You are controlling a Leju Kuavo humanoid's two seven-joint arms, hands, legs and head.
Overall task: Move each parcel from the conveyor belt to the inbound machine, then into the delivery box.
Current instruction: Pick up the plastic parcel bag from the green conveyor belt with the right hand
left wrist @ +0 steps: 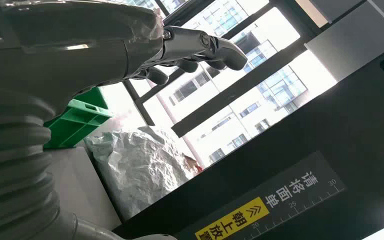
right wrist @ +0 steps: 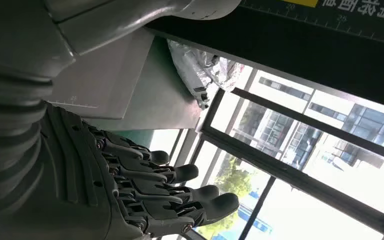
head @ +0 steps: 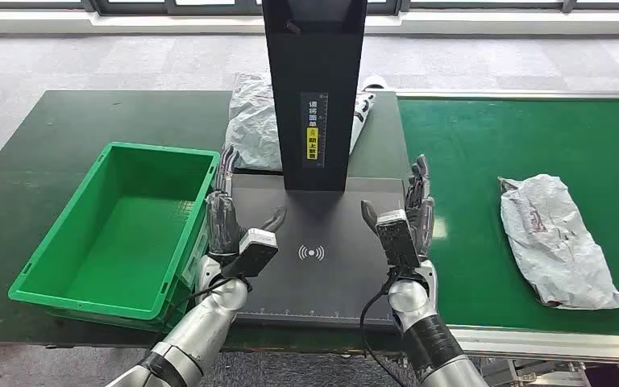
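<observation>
A crumpled white parcel (head: pixel 560 242) lies on the green conveyor belt (head: pixel 483 145) to my right. A second white parcel (head: pixel 251 121) lies behind the inbound machine's black post (head: pixel 314 89); it also shows as the parcel (left wrist: pixel 140 167) in the left wrist view and the parcel (right wrist: pixel 200 70) in the right wrist view. The machine's grey scan plate (head: pixel 314 266) is bare. My left hand (head: pixel 230 214) and right hand (head: pixel 407 214) hover over the plate's two sides, palms facing each other, fingers straight and apart, holding nothing. The green delivery box (head: pixel 121 230) stands left of the plate, with nothing inside.
The dark green table (head: pixel 56 137) runs behind and left of the box. The machine's post rises between my hands at the plate's far edge. Grey floor (head: pixel 129 56) and windows lie beyond the table.
</observation>
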